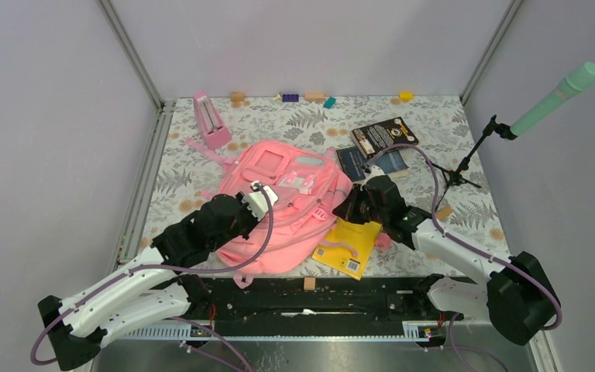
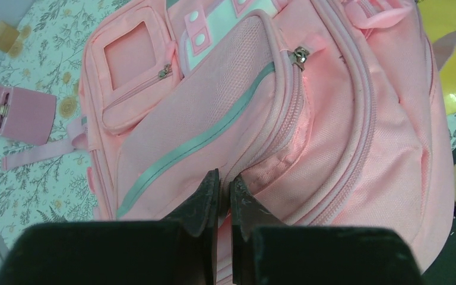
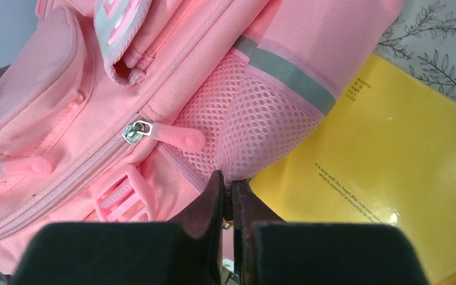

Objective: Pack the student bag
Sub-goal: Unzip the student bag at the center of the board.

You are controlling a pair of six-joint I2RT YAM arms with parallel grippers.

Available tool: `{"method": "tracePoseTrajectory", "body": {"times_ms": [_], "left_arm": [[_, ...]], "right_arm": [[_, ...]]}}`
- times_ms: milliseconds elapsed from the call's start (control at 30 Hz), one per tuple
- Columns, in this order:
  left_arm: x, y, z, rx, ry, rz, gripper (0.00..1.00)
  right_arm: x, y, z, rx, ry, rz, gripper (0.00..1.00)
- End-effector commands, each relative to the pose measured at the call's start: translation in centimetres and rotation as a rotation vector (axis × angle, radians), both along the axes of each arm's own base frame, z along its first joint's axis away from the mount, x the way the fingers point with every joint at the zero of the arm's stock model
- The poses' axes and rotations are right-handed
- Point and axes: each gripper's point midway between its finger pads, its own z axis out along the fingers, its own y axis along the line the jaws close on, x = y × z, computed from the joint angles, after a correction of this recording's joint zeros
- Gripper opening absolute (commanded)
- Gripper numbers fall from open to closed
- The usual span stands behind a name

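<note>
- Pink fabric student bag (image 1: 287, 209) is lying at the centre of the top view; tugging it is risking dragging the yellow book (image 1: 349, 246) touching its lower right edge.
- Clamped tight, the left gripper (image 2: 224, 178) is pinching a pocket fold, the right gripper (image 3: 228, 180) mesh; either thin hold could be slipping.

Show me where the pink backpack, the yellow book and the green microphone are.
student bag (image 1: 298, 223): top view, on the pink fabric of its lower front.
yellow book (image 1: 360, 233): top view, on its bare cover beside the bag.
green microphone (image 1: 562, 97): top view, on its mint head, far right.
</note>
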Motion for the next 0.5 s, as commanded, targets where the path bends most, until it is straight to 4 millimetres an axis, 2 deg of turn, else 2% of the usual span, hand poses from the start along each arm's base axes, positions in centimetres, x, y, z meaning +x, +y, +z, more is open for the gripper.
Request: {"method": "tracePoseTrajectory", "body": {"times_ms": [0, 100, 200, 300, 467], "left_arm": [[2.0, 2.4, 2.4, -0.003, -0.116, 0.139, 0.0], [1.3, 1.8, 2.2, -0.008, -0.097, 0.085, 0.0], [1.1, 1.8, 2.2, -0.014, -0.107, 0.066, 0.0], [0.9, 1.9, 2.3, -0.019, -0.116, 0.056, 0.0], [0.8, 1.8, 2.4, -0.02, -0.123, 0.047, 0.0]], "right_arm": [[-1.5, -2.7, -2.0, -0.154, -0.01, 0.022, 0.16], [-0.8, -3.8, -0.9, -0.226, -0.077, 0.027, 0.51], [-0.3, -3.3, 1.3, -0.238, -0.161, 0.099, 0.75], [-0.3, -1.6, 3.3, -0.211, -0.237, 0.224, 0.82], [-1.4, 1.9, 4.5, -0.133, -0.305, 0.486, 0.81]]}}
